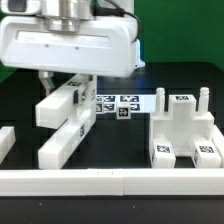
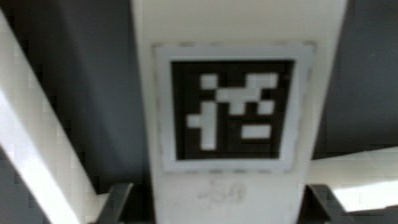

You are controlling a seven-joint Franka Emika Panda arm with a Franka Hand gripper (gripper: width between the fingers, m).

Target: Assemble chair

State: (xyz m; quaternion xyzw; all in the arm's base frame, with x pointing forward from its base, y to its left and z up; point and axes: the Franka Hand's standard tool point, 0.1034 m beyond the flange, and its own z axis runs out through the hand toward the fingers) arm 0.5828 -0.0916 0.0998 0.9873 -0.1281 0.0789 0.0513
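Two long white chair bars noted at the exterior view's left, one above the other: upper bar [image 1: 62, 105], lower bar [image 1: 65, 138]. The upper bar is pinched across its width by the gripper [image 1: 52, 85], with a finger [image 2: 118, 202] pressed to each long edge. Its square tag [image 2: 228, 105] is seen in the wrist view. A chair piece [image 1: 185, 130] with two upright posts is stood at the right, well apart. The marker board [image 1: 120, 103] is laid between them, farther back. A white border rail [image 1: 110, 182] is run along the front.
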